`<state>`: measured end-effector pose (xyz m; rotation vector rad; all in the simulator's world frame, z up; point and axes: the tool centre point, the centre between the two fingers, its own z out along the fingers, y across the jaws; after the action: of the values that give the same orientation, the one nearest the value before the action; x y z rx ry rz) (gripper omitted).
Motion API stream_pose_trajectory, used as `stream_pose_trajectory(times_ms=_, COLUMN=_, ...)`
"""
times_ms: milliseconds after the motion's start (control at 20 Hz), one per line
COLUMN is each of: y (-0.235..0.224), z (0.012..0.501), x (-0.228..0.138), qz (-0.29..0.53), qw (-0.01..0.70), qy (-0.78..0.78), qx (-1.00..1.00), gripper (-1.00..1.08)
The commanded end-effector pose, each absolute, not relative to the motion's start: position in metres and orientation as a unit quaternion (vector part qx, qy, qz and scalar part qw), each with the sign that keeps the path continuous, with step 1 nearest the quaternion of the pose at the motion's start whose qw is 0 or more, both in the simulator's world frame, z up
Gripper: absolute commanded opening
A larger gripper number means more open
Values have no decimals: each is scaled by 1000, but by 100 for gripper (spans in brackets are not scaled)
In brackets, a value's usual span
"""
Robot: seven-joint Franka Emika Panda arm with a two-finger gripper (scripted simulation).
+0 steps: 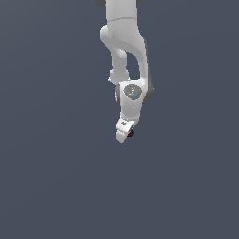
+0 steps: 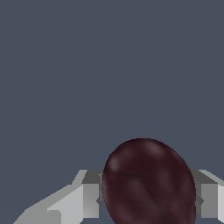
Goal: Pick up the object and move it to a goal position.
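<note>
Maroon and lumpy, the object [image 2: 148,183] sits clamped between the grey fingers [image 2: 89,194] of the gripper [image 1: 127,135]. White arm [image 1: 123,42] hangs down over plain slate-grey ground, the blob peeking out at its tip.

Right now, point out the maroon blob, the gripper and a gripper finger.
maroon blob [image 2: 148,183]: wrist view, middle of its rounded face.
gripper [image 1: 126,133]: exterior view, tip end by the blob.
finger [image 2: 89,199]: wrist view, grey pad surface beside the blob.
</note>
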<state>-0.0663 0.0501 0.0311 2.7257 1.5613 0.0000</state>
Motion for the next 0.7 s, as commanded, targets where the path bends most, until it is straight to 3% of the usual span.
stream_pose_trajectory(times_ms=0, y=60, z=33, x=-56, qz=0, qw=0, qy=497, qx=868, gripper=-100)
stream_pose_trajectory(times_ms=650, y=124, z=40, x=14, qz=0, qw=0, qy=497, qx=868, gripper=-100)
